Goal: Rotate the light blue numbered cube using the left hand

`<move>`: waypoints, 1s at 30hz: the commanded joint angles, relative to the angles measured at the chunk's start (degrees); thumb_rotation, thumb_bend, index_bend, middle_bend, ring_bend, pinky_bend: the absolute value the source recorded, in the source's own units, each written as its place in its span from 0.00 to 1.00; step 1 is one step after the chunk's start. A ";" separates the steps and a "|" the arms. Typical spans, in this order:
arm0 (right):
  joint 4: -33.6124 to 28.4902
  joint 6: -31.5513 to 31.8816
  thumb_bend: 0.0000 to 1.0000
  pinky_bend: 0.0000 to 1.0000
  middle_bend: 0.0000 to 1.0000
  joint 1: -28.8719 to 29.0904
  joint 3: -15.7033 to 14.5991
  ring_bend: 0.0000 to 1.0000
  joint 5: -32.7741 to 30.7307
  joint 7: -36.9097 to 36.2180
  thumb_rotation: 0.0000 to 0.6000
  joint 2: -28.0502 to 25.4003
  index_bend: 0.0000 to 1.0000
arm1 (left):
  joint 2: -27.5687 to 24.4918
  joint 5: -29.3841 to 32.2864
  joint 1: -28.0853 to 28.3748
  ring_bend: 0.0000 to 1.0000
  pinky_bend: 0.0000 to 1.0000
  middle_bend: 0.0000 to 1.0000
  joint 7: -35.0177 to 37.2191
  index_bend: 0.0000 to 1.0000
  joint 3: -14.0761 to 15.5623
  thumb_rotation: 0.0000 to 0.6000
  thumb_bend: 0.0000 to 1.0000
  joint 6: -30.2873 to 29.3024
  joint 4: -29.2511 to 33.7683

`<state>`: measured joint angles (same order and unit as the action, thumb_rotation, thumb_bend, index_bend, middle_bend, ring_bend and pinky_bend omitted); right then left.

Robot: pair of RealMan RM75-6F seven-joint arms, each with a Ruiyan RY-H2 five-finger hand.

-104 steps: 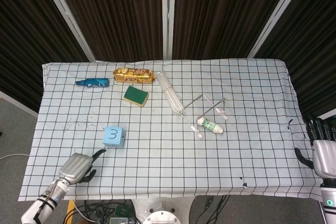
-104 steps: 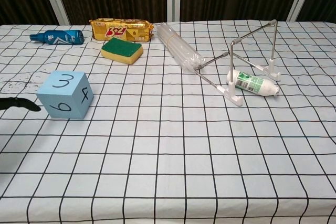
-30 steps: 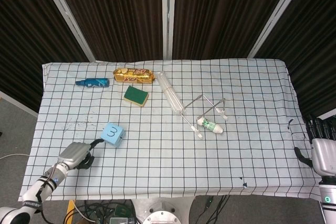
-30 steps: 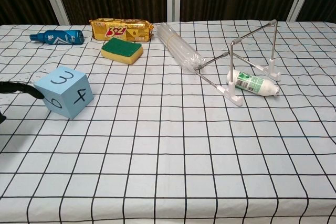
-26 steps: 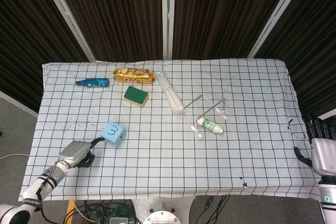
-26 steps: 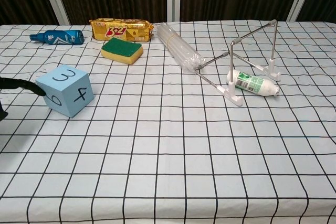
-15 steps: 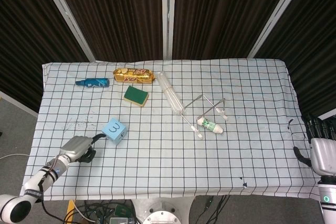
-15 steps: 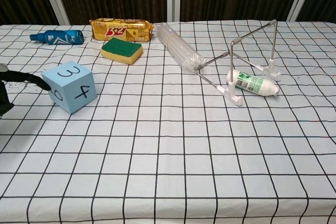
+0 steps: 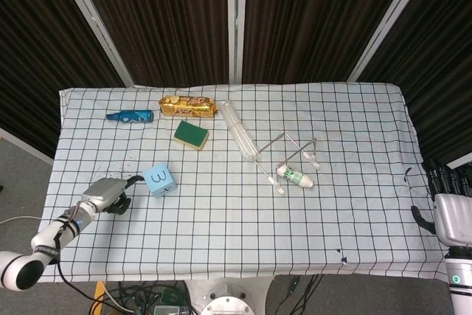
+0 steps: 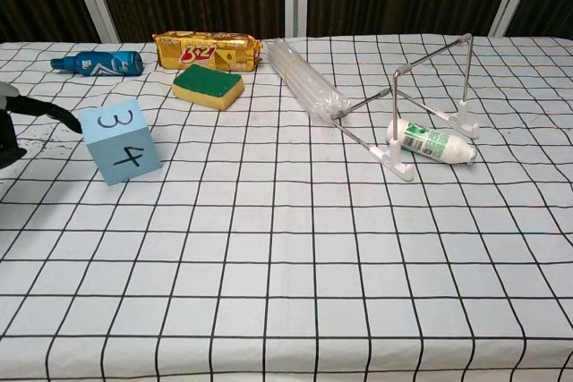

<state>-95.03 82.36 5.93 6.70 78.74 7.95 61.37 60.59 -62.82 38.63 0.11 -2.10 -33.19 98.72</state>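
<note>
Item: light blue numbered cube (image 9: 160,180), on the checked tablecloth (image 9: 236,241) at the robot's left, near the front-left part of the table. Top face reads 3; the face toward the chest camera reads 4 (image 10: 120,142). It sits flat, turned so that 1 vertical edge angles toward the left hand.

Handling (judgement): probably light and stiff, foam or hollow plastic by its matte look. Faces look smooth, so it should slide and pivot easily on the cloth; not fragile. Best contact is low on a side face near a corner, pushing off-centre to spin it, or thumb and finger on opposite side faces to twist. A push too high could tip it onto another face.

Left hand (image 9: 109,195): hovers over the cloth just beside the cube, 1 dark fingertip (image 10: 55,115) reaching to the cube's near upper corner, touching or all but touching (cannot tell which). It grips nothing; how far the other fingers are curled I cannot tell.

Right hand (image 9: 451,212): at the far right table edge, well apart from everything, fingers extended, holding nothing.
</note>
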 commanded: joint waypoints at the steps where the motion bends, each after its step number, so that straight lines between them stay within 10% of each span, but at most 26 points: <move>1: -0.04 -0.05 0.24 0.00 0.00 0.02 0.05 0.00 -0.18 0.16 1.00 -0.03 0.00 | -0.28 -0.34 0.96 0.93 0.91 0.87 0.47 0.11 0.07 1.00 0.58 1.46 -0.96; 30: -1.51 -2.58 0.24 0.00 0.00 2.08 0.91 0.00 -3.52 5.38 1.00 1.12 0.00 | 1.91 2.54 12.18 0.93 0.91 0.86 0.00 0.11 -0.34 1.00 0.59 11.80 -9.38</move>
<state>-96.50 79.81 7.96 7.55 75.30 13.24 62.46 62.25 -60.57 50.22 0.28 -2.41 -21.96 89.84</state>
